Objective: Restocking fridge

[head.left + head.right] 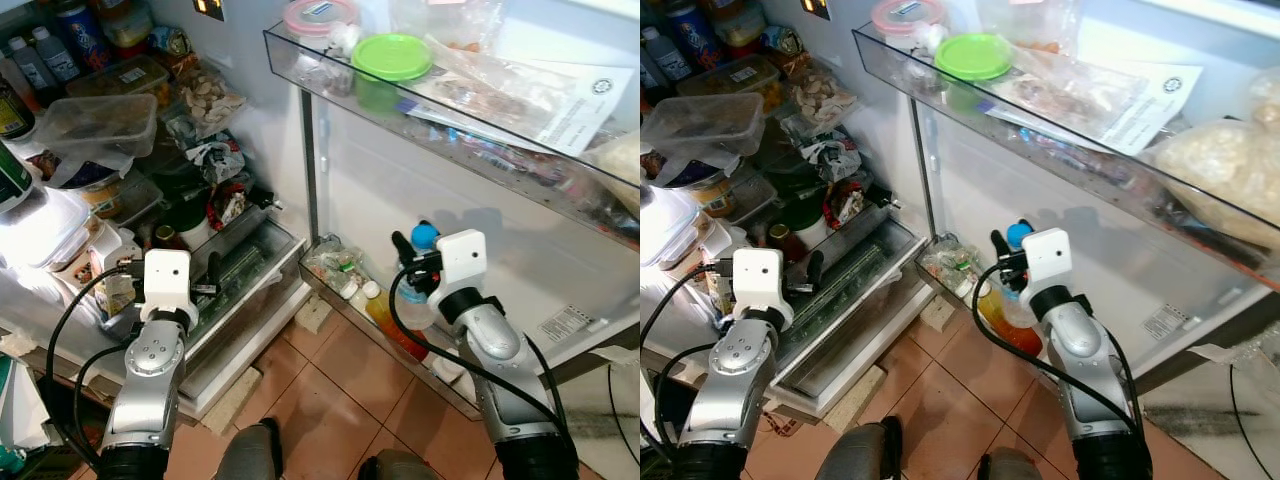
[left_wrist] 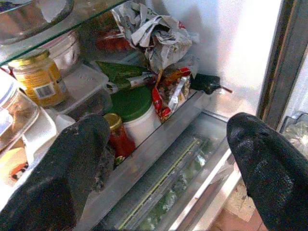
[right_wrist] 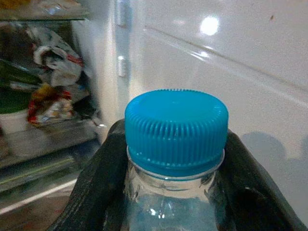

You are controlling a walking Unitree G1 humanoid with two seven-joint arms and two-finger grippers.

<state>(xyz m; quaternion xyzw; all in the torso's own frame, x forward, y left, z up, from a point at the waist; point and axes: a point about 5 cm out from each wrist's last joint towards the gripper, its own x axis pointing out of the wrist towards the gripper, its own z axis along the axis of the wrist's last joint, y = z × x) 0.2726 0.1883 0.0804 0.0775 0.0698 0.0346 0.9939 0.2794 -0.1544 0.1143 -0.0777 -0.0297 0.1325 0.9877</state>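
while the bottle stands upright in the claw, the door shelf waits below

held at the neck by the right gripper (image 3: 173, 192), the clear water bottle (image 1: 418, 300) stands over the lower door shelf (image 1: 335, 290) of the open fridge, its blue cap (image 3: 176, 127) pointing straight up and its long axis vertical. both black fingers (image 3: 94, 192) press against the bottle just under the cap ring, so the claw is clamped on it. the bottle looks filled with water, which suggests real weight for its size; its thin plastic wall is likely smooth and slightly yielding, so a hold lower on the body could slip or dent. the ridge below the cap gives the fingers a ledge to hang it from, and that seems the safest place to keep hold. the left gripper (image 2: 159, 159) hovers before the crowded fridge shelves near a green-lidded jar (image 2: 137, 108), its fingers spread wide apart and holding nothing.
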